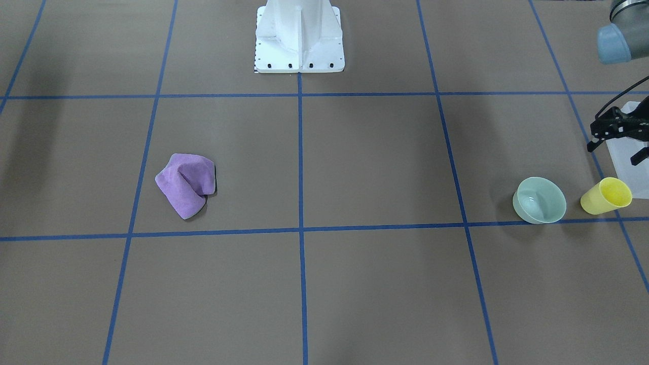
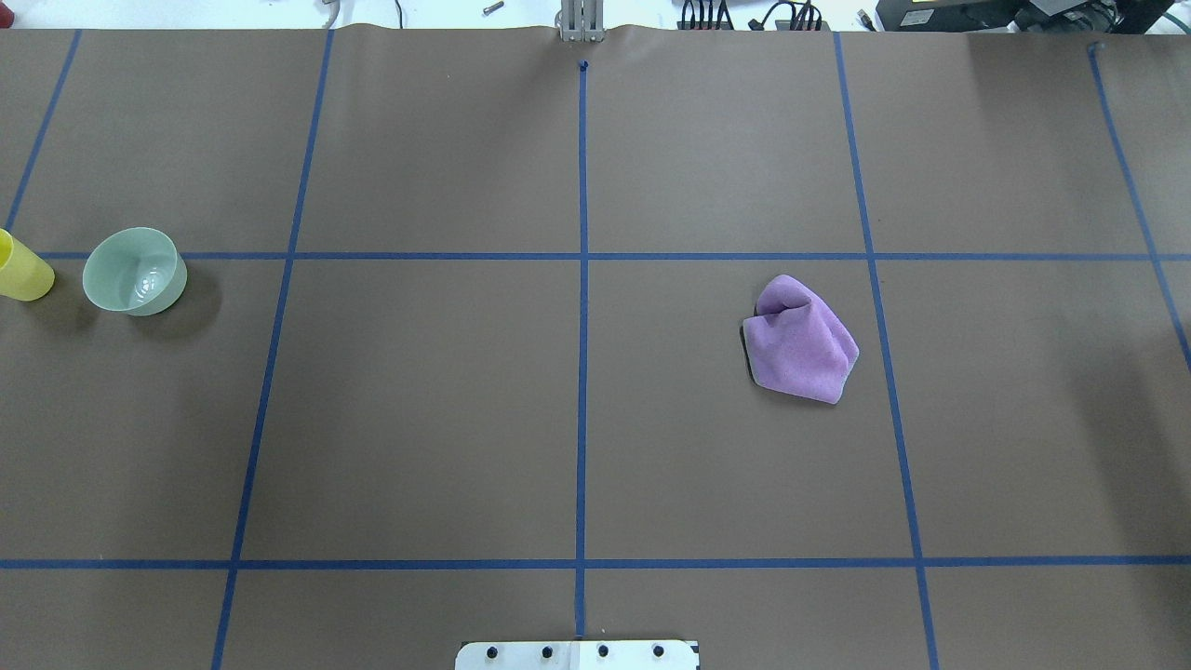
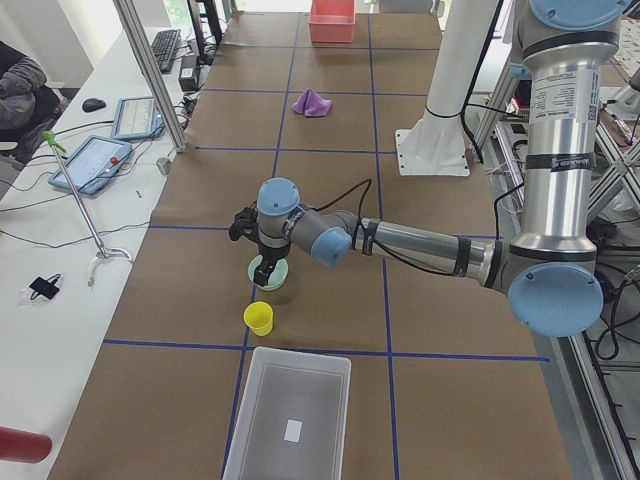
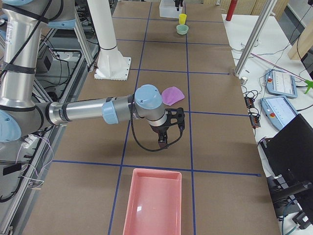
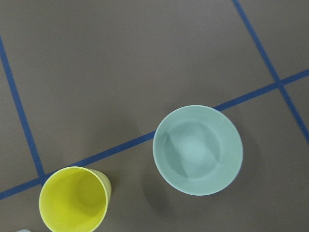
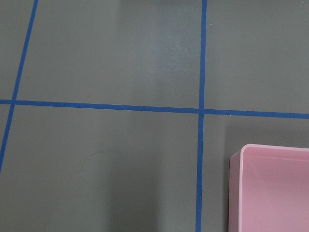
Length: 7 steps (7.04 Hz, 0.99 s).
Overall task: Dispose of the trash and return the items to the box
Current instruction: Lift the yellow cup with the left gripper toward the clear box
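My left jaws hang open and empty over the table's left end, above the mint-green bowl. The yellow cup stands upright just beside the bowl, not touching it. Both are still outside the frosted white box, which sits near them at that end of the table.

My right jaws hover near the pink bin at the opposite end. They are open and empty. The crumpled purple cloth lies near them on the table, likely the trash.

The risks I judge from here:
- The cup stands so close to the bowl that a finger coming down on the bowl's rim could clip the cup and tip it rolling.
- The bowl's smooth, curved wall could slip out of a shallow pinch.
- A release too near the box's edge could drop an item outside it.
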{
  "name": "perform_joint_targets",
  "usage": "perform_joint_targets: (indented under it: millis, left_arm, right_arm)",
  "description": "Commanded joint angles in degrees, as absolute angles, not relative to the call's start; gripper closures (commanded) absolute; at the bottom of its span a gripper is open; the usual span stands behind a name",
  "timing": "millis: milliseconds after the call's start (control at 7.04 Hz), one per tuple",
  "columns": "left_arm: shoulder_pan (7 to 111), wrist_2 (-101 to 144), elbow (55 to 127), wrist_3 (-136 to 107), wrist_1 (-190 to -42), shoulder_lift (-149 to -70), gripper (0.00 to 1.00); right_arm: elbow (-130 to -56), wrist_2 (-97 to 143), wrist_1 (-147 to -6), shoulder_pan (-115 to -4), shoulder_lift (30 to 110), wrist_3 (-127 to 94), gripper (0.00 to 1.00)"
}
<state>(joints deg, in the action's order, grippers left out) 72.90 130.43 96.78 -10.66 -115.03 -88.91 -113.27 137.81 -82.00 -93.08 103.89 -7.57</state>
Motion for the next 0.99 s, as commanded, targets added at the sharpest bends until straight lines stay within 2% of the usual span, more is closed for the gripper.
perform_joint_targets:
  millis: [0,284,426,568,711,853]
  left_arm:
    - [71.6,129.1,87.4,-11.7,-123.2,-91.2,0.02]
    - [69.8,127.6,84.7,-12.1,-123.5,-93.2,0.03]
    - [68.9,127.3,84.5,-12.0,-123.5,-93.3,0.1]
    - [68.3,127.3,84.3,-12.0,-123.5,-93.3,0.41]
    - [68.3,127.2,83.3,-11.8,-124.4,-92.9,0.65]
    - [68.3,127.2,80.7,-11.7,-128.3,-92.6,0.69]
  right_arm:
    - [-113.3,137.8,-81.4,-93.0,103.9,-8.0,0.0]
    - [-113.3,137.8,-81.4,-93.0,103.9,-7.9,0.0]
    - [-113.3,137.7,-81.4,-93.0,103.9,-7.9,0.0]
    - [-113.3,137.7,-81.3,-92.9,103.9,-7.9,0.0]
    - [-113.3,137.7,-81.4,-92.9,104.1,-7.9,0.0]
    - [-113.3,137.7,-81.4,-92.9,104.1,-7.8,0.0]
